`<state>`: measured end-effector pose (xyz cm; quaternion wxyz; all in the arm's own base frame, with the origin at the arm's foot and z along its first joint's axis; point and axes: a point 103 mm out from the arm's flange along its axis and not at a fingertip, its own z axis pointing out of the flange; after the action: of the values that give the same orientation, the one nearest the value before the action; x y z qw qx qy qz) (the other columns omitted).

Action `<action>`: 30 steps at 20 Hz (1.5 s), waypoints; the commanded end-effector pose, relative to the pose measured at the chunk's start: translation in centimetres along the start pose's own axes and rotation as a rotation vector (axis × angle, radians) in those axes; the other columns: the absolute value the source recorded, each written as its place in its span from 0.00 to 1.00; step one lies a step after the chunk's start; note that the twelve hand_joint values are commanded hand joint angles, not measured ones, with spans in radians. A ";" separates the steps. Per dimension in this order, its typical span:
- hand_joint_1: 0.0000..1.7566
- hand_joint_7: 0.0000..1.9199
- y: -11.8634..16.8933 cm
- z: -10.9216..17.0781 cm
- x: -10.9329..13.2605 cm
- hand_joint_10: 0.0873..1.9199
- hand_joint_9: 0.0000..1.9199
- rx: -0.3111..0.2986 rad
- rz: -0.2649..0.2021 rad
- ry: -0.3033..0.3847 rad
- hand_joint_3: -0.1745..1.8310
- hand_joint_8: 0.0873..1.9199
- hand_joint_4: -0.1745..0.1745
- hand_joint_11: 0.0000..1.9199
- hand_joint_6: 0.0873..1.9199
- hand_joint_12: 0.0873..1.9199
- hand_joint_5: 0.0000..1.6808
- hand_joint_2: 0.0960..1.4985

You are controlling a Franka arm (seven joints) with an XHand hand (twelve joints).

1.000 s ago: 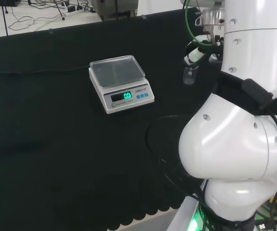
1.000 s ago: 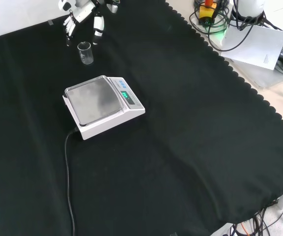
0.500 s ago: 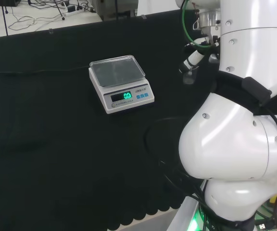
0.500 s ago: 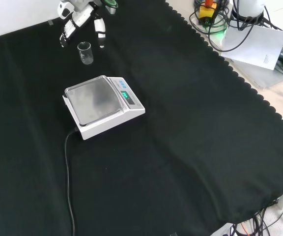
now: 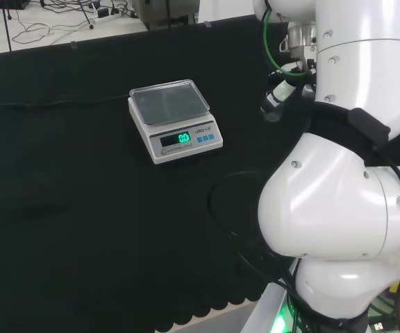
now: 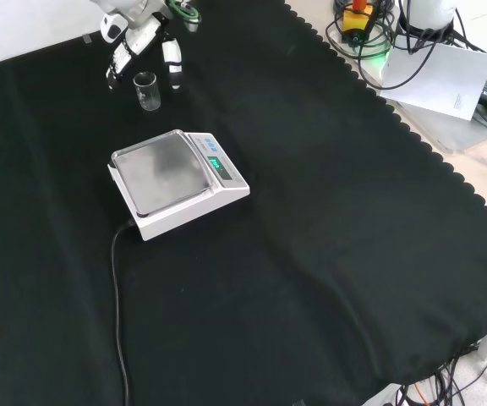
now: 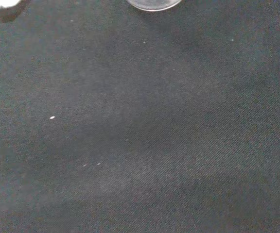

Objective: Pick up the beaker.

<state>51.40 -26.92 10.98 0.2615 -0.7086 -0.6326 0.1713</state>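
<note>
Cloth (image 6: 328, 220), black and finely woven, covers the whole table and ends in a scalloped edge along the right of the front view; up close in the wrist view its weave shows with a few pale specks of lint. White links of the arm (image 5: 339, 201), smooth and rounded, stand large at the right of the head view and hide part of the table behind them, along with most of the hand. A scale (image 6: 176, 182) sits on the cloth, a white boxy body with a flat grey metal pan, a lit green display and blue keys on its sloped front; a thin dark cable runs from it toward the lower edge of the front view.

The hand (image 6: 142, 38) comes in at the top of the front view, cut off by the picture's edge, so its palm is hard to make out. Its black and white fingers (image 6: 172, 69) hang down fairly straight and spread apart, closing on nothing. The beaker (image 6: 147, 91), small, clear and cylindrical, stands upright on the cloth just below the hand in that view, between the spread fingers and beyond the scale. Whether any finger touches the glass cannot be told. In the head view the beaker (image 5: 272, 111) is a faint glassy shape under a white fingertip, clear of the arm's link. In the wrist view a curved sliver of its rim (image 7: 153, 5) is cut off at the picture's edge.
</note>
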 end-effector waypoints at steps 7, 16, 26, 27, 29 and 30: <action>0.46 0.12 1.3 0.3 0.2 0.26 0.11 -0.142 -0.051 0.005 0.21 0.14 0.49 0.07 0.01 0.69 0.26 0.46; 0.67 0.50 -0.3 -3.0 2.1 0.39 0.62 -0.364 -0.126 -0.028 0.15 0.47 0.21 0.66 0.52 0.35 0.57 0.69; 0.70 0.53 -3.4 -7.4 4.0 0.40 0.63 -0.250 -0.163 -0.159 0.14 0.49 0.58 0.68 0.50 0.34 0.59 0.69; 0.70 0.54 -4.0 -7.9 4.3 0.40 0.63 -0.232 -0.166 -0.176 0.14 0.49 0.58 0.68 0.50 0.34 0.59 0.69; 0.70 0.54 -5.1 -8.9 4.7 0.40 0.63 -0.222 -0.169 -0.205 0.14 0.49 0.58 0.69 0.50 0.34 0.59 0.69; 0.70 0.54 -5.7 -9.3 4.9 0.40 0.63 -0.218 -0.172 -0.209 0.14 0.49 0.58 0.69 0.50 0.34 0.59 0.69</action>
<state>52.30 -24.36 15.74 0.1525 -0.6820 -0.7078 0.1032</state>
